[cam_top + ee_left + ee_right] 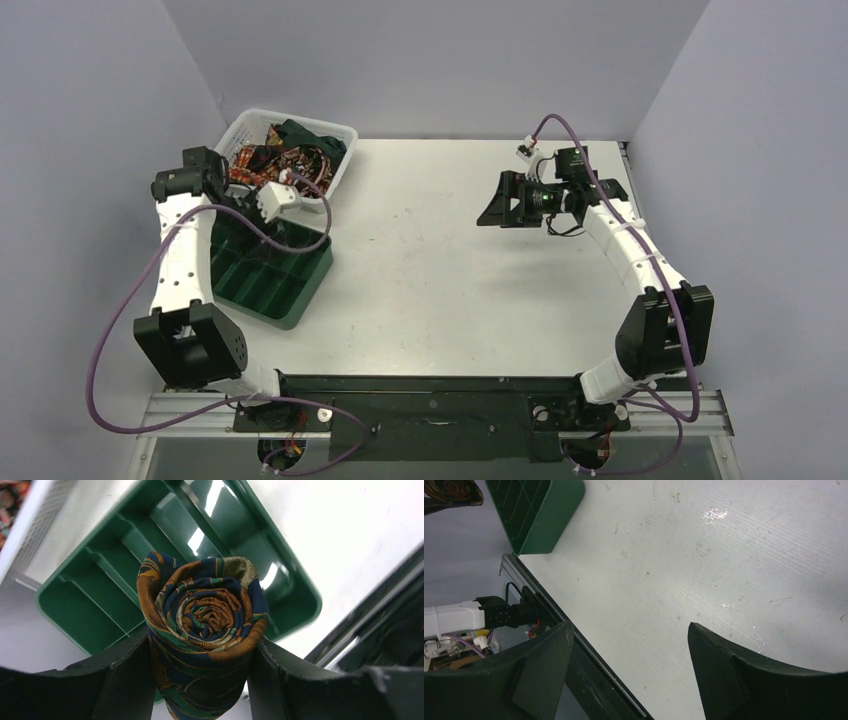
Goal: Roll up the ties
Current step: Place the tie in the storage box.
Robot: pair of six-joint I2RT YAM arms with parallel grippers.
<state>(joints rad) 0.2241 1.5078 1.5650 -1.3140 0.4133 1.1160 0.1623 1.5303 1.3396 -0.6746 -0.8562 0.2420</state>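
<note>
A rolled tie (pixel 202 610), a tight coil of navy, orange and green fabric, sits between the black fingers (pixel 125 680) of my left gripper (pixel 202 645), which is shut on it. The coil hangs above the green compartment tray (pixel 95 590), end-on to the camera. More ties (pixel 290 155) lie in a loose heap inside the white mesh basket (pixel 335 130) at the back left. My right gripper (pixel 497 205) hovers over the bare table at the right; in its wrist view the right gripper (pixel 630 630) stands wide open with nothing between its fingers.
The green tray (pixel 270 285) lies at the left, just in front of the basket; its corner (pixel 536 510) also shows in the right wrist view. Grey walls close in the table on three sides. The black base rail (pixel 430 385) runs along the near edge.
</note>
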